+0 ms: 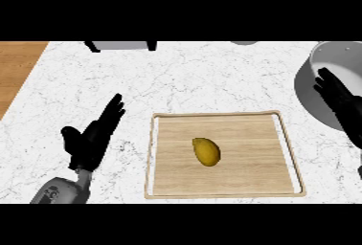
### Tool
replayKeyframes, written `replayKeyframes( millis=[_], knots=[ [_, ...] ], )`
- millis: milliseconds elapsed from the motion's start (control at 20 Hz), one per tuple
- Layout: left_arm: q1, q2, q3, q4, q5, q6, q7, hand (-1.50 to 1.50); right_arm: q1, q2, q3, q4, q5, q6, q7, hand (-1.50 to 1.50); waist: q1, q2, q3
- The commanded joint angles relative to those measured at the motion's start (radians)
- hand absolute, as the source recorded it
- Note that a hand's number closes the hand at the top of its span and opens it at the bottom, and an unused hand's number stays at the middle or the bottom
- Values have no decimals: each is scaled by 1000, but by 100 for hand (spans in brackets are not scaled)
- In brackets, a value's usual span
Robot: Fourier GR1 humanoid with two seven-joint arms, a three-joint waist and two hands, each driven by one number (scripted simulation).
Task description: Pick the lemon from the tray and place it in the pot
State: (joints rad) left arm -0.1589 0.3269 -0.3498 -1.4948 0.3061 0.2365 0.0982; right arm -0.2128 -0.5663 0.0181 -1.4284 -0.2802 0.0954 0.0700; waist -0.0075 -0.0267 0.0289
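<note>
Lemon (206, 151) mid-frame on tray (176, 182): probably light, stiff, rolls; you'd pinch across middle. Right hand (345, 106), upper right: fingers straight, empty.

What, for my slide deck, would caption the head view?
Lemon on the tray; left hand open beside the tray, right hand open at the pot.

The pot (306, 91) is cropped by the right edge, and my right hand (343, 103) covers part of its wall and runs off that edge. My left forearm (63, 190) is cut at the bottom. The grey object (121, 45) up top is cropped and I can't identify it.
</note>
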Motion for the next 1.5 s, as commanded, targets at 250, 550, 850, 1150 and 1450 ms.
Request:
replayKeyframes(
  millis=[250,550,850,1150,1450],
  knots=[
    [3,1,100,-39,-51,102,-140,0,-178,109,-86,-255,-144,173,-511,150,47,-2,-20],
    [99,-61,72,-90,-81,144,-227,0,86,240,-23,-102,171,-47,-892,-150,19,27,-25],
    [96,-79,105,-53,-80,113,-250,0,223,254,41,-196,235,23,-1088,-150,3,26,-29],
    [149,-101,79,-87,-113,154,-264,0,364,128,122,-368,525,-87,-877,-150,-5,22,-30],
    [131,-72,115,-84,-97,129,-250,0,330,-6,202,-483,767,-34,-526,-150,4,23,-32]
  ],
)
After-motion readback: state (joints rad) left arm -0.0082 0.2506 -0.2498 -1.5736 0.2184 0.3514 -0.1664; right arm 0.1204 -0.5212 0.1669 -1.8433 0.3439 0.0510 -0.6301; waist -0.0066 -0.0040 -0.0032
